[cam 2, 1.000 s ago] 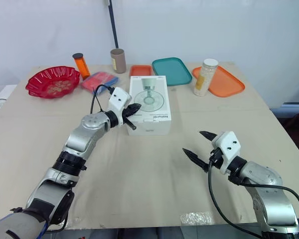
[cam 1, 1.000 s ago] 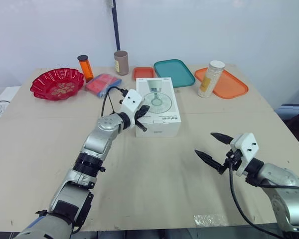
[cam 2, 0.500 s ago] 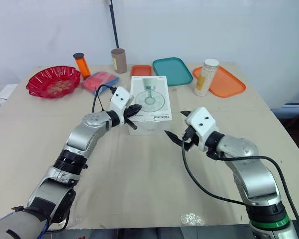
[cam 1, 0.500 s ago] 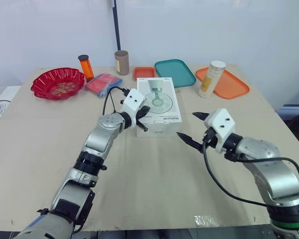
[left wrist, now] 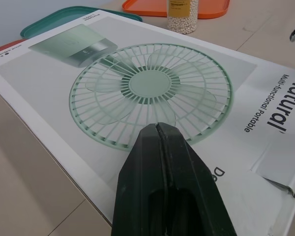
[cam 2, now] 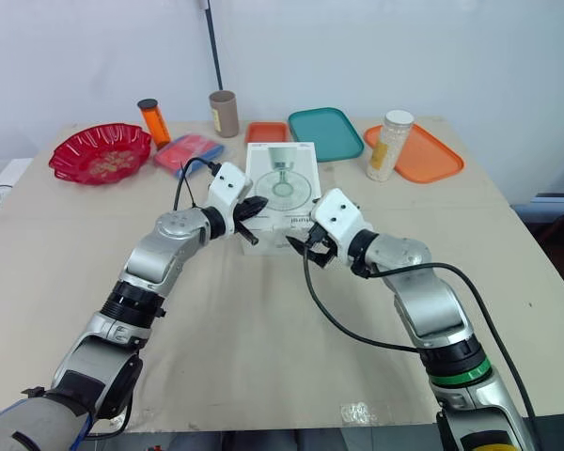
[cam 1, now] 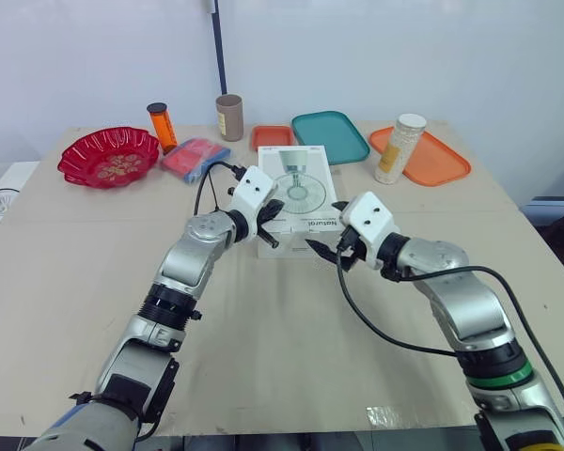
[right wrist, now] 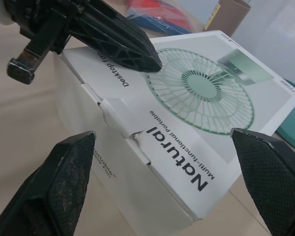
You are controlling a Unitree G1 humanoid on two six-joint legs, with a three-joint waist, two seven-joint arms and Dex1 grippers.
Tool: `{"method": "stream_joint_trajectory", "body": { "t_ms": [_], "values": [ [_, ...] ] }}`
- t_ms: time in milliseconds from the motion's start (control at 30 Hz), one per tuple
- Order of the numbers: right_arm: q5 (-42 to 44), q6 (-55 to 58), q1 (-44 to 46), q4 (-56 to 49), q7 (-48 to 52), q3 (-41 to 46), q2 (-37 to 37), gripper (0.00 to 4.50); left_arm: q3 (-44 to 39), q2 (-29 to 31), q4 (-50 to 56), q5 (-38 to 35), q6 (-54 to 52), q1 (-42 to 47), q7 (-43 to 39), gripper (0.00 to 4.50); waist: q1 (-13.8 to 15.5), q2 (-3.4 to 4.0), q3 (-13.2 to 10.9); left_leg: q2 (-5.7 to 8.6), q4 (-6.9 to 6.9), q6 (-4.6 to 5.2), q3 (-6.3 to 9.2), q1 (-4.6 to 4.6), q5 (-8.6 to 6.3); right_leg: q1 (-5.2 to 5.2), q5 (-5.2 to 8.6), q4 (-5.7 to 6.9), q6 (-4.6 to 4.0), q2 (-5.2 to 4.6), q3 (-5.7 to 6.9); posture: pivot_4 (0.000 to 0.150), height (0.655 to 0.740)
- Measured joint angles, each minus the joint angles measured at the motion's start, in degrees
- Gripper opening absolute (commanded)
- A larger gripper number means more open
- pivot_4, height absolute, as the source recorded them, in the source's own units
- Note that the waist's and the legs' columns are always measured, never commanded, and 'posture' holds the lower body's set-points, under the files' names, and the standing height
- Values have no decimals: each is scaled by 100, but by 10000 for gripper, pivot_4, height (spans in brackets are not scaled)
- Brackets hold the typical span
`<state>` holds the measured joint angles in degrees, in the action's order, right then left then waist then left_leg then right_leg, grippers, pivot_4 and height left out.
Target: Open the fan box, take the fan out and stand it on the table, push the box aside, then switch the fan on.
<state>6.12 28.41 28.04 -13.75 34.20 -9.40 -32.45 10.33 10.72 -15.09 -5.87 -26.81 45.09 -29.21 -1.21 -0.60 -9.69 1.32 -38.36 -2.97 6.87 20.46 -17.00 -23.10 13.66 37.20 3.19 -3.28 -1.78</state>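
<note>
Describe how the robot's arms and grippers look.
Both arms are silver metal segments with black joints. The left gripper and right gripper each have a white boxy housing, two black pointed fingers and a looping black cable. The right arm also wears a green ring.

Head stereo pair looks forward and down across the table from its near edge. Both wrist cams sit close over the fan box lid, seemingly from opposite sides; right one catches the left gripper.
</note>
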Motion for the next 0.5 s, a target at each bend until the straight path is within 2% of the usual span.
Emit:
{"method": "stream_joint_trajectory", "body": {
  "t_ms": [500],
  "values": [
    [-413, -291, 230, 625, -67, -157, 413, 45000, 0, -76, 88, 50, -59, -32, -3, 340, -2, 1, 1, 2, 0, 0, 0, 4, 0, -6, -1, 3, 0, -2, 0, 1500, 7400]
  ]
}}
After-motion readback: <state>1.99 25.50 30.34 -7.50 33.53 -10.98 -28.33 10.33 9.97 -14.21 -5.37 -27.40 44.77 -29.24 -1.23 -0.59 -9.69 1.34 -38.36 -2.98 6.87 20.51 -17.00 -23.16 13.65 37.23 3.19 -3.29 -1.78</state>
